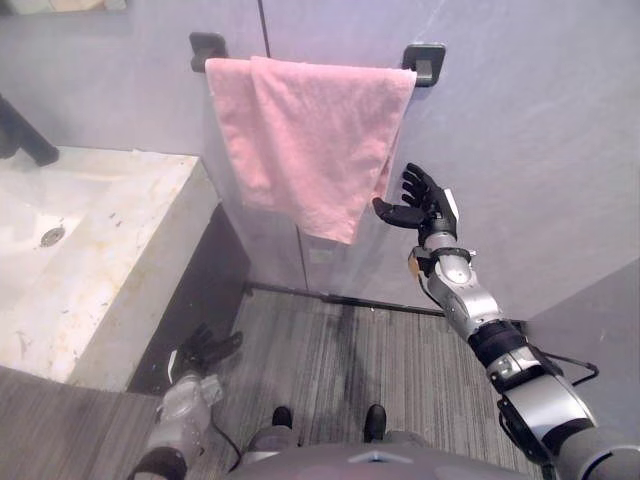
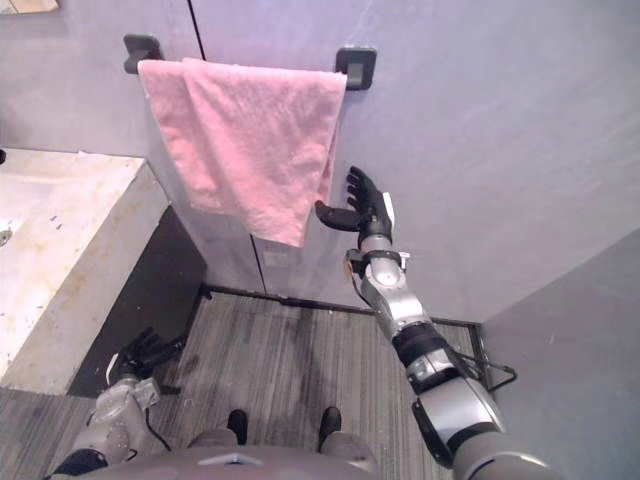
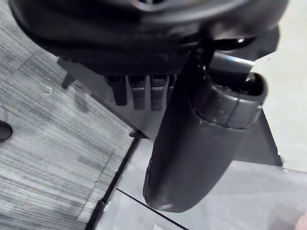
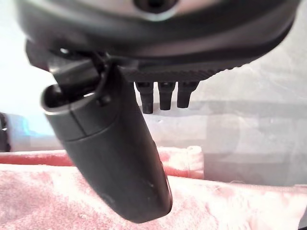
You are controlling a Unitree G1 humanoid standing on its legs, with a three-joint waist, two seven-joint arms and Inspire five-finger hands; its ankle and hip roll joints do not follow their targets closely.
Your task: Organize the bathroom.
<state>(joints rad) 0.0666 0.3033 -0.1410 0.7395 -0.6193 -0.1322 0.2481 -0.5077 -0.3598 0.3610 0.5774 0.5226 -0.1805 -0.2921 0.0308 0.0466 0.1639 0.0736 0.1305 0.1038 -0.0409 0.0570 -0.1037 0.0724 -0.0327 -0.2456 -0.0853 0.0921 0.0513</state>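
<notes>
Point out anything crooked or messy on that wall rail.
The pink towel hangs unevenly on the towel rail: bunched in overlapping folds, its bottom edge slanting to a low corner. The right hand, open, is raised beside it.

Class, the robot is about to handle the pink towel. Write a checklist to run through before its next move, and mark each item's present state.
1. Right hand open, ready to grasp: ok.
2. Right hand beside the towel's right edge: ok.
3. Hand touching the towel: cannot tell.
4. Towel hangs evenly on the rail: not ok, one corner droops lower.
5. Left hand low by the floor, out of the way: ok.
6. Sink counter clear of the right arm: ok.
</notes>
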